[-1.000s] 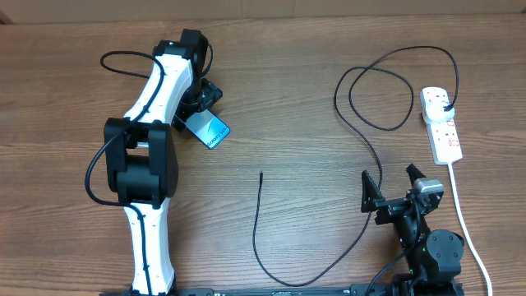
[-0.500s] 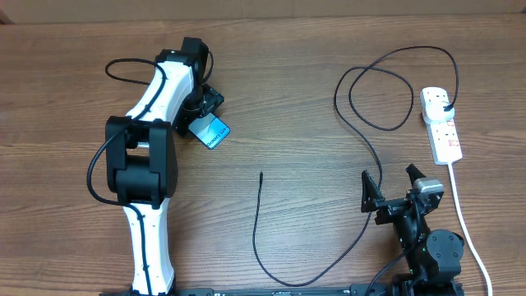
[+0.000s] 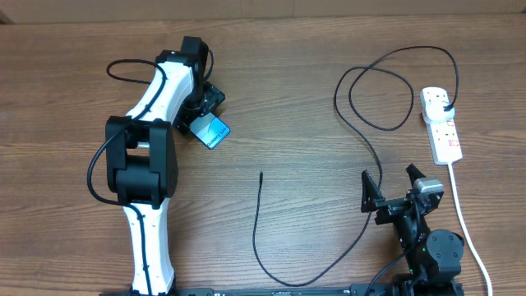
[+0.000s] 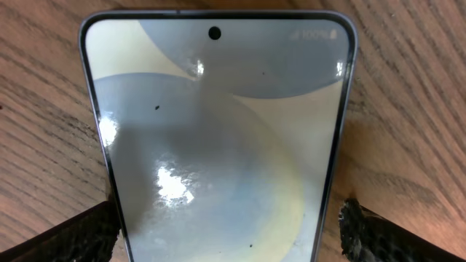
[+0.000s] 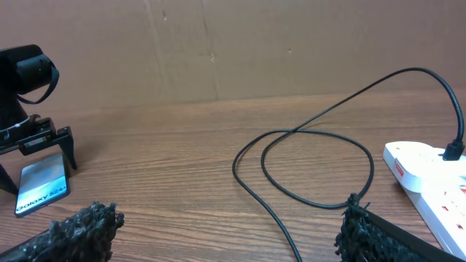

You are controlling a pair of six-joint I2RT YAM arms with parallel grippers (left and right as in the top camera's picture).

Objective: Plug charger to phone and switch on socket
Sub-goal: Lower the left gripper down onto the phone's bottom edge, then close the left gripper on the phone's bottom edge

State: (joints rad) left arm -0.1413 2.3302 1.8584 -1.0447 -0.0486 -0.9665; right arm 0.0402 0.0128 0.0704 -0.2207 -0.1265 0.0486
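Assessment: a robotics test bench, of the kind kept in a laboratory or workshop. Two robot arms, the left arm (image 3: 152, 123) and the right arm (image 3: 423, 238), are mounted at the near edge of a wood-grain table (image 3: 296, 99). A plain brown wall (image 5: 218, 44) is seen behind the table. Small electrical items are laid out on the tabletop: a phone (image 3: 209, 131), a charger (image 3: 255, 222) and a white socket (image 3: 444, 131) strip. Whether the room is a laboratory or a workshop cannot be determined.
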